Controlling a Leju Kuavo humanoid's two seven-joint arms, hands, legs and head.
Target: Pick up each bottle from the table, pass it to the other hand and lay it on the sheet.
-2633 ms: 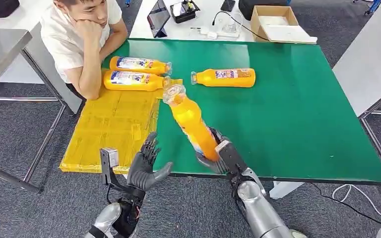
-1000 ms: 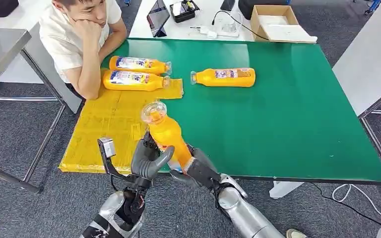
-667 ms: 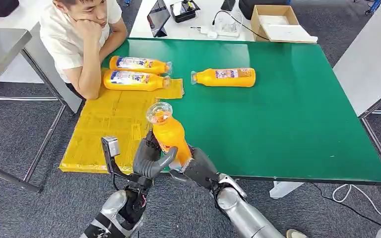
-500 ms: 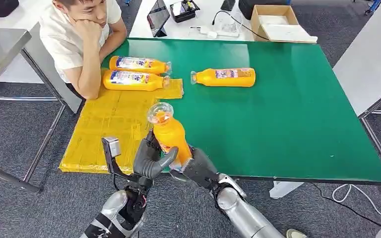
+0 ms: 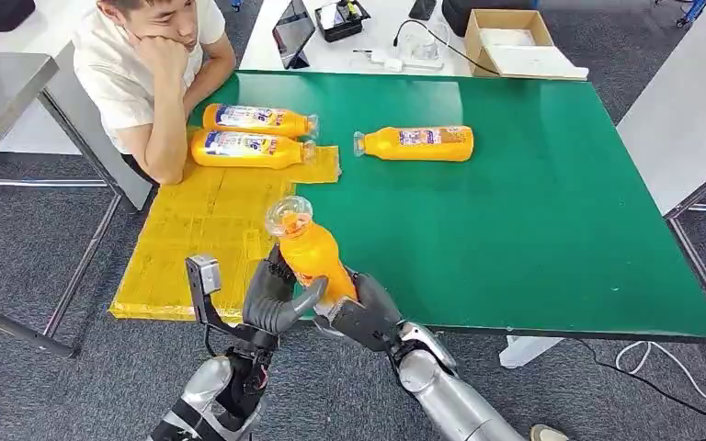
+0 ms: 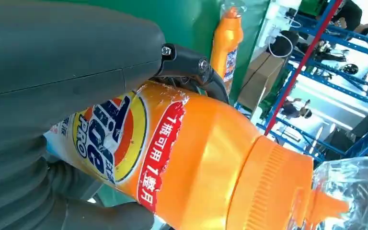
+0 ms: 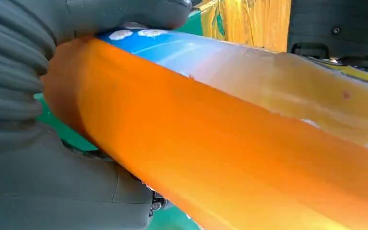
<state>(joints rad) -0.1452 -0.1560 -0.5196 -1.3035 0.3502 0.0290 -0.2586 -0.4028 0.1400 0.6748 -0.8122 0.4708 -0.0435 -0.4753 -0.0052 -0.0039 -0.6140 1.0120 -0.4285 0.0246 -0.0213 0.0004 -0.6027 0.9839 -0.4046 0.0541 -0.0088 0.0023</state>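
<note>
Both robot hands are on one orange bottle [image 5: 317, 257] at the near edge of the green table [image 5: 533, 230]. The right robot hand [image 5: 360, 314] clasps the bottle's lower end, its fingers wrapped around the base. The left robot hand [image 5: 274, 296] is closed on the body just above and beside the right one, with the thumb [image 5: 301, 296] across the front and the darker fingers [image 5: 280, 266] behind. The bottle stands nearly upright between them, leaning a little away from the right robot hand, its clear cap [image 5: 290, 215] at the top.

In the left wrist view the label [image 6: 124, 143] with red and blue print sits right against the left robot hand's palm, and the thumb [image 6: 67, 52] lies along the bottle's side. In the right wrist view the orange body [image 7: 220, 143] runs out from the right robot hand's closed fingers [image 7: 14, 72].

Just beyond the left robot hand lies the yellow sheet [image 5: 211, 230], and at its far end two bottles [image 5: 253, 135] lie side by side. A fourth bottle [image 5: 415, 143] lies on the bare table well beyond the right robot hand. A person [image 5: 152, 73] sits at the far corner of the sheet, one elbow on it.
</note>
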